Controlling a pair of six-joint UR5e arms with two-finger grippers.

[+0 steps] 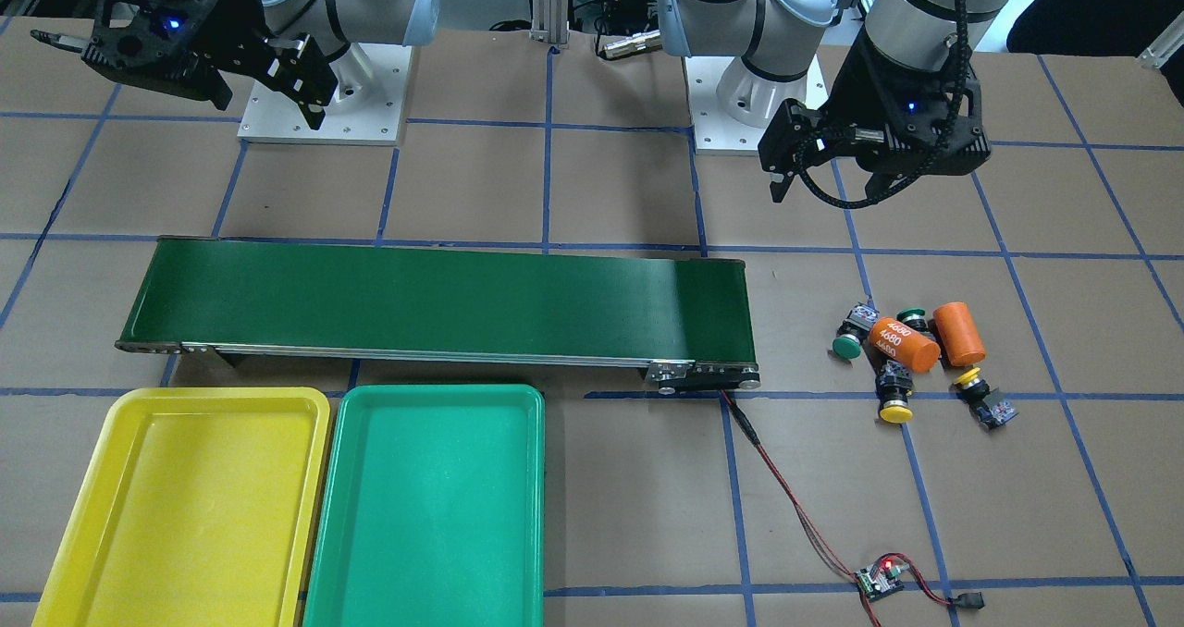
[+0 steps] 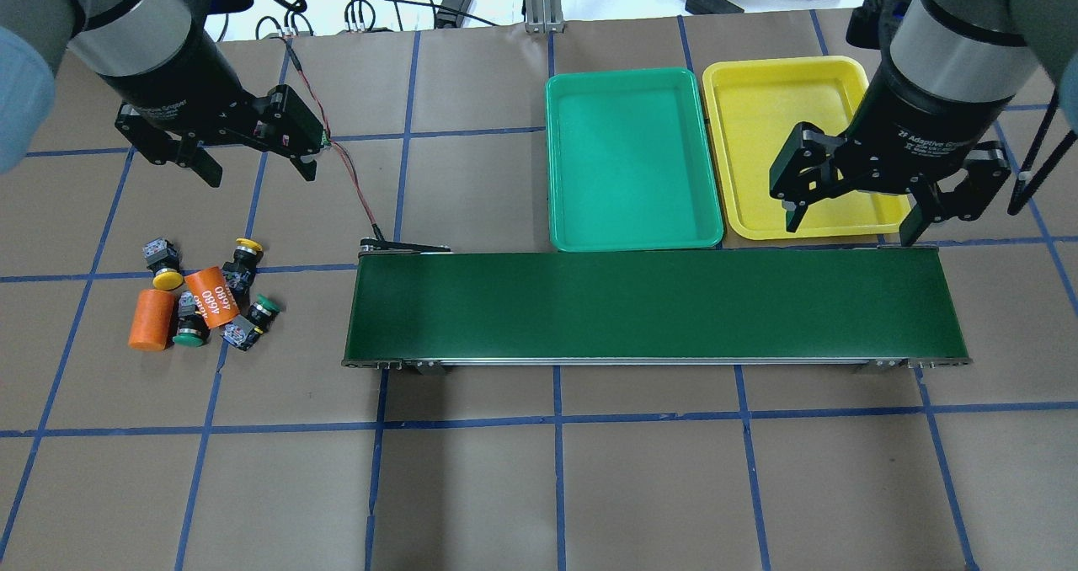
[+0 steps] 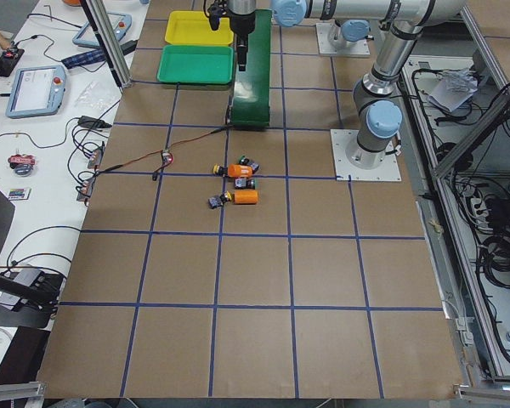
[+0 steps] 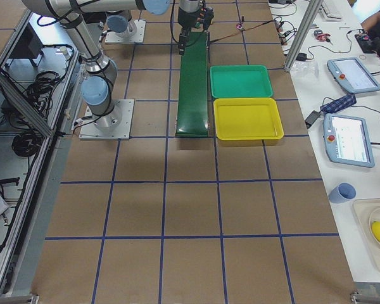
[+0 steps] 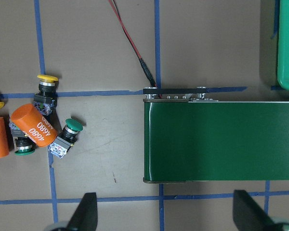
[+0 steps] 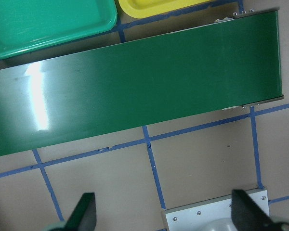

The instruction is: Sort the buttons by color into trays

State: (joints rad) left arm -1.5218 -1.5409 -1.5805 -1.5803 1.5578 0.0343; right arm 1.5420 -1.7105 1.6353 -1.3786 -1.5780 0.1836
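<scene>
Right, trays first. The yellow tray [image 1: 185, 516] and the green tray [image 1: 425, 516] sit side by side, long rims just beside each other. They are across the conveyor belt [image 2: 648, 306] from the robot, toward the belt's right end. You see only bare plastic floor in each.

All four buttons lie on the bench [image 2: 589, 470] off the belt's left end, bunched with two orange cylinders.
- The outer yellow button [image 2: 162, 266] lies just beside the plain cylinder [image 2: 152, 319].
- The inner yellow button [image 2: 241, 259] lies along the long side of the 4680 cylinder [image 2: 210, 297].
- The tucked green button [image 2: 189, 325] sits between the two cylinders.
- The belt-side green button [image 2: 254, 318] lies just beside the 4680 cylinder.

The left pincer [image 2: 258, 173] hangs high near the bunch and the belt's left end, jaws spread wide, holding nothing. The right pincer [image 2: 851, 226] hangs high near the belt's right end, jaws equally wide apart, nothing held.

View differences:
- The left wrist view cuts the outer yellow button to a sliver of cap at its edge; the overhead view gives it to you whole.
- The front-facing view shows the small circuit board [image 1: 879, 579], red light on, at the end of the red-black cable [image 1: 786, 490].
- The right wrist view catches just a corner of each tray, plus a white base plate [image 6: 207, 219].
- The right side view shows both trays whole, but you cannot pick out the buttons there.
</scene>
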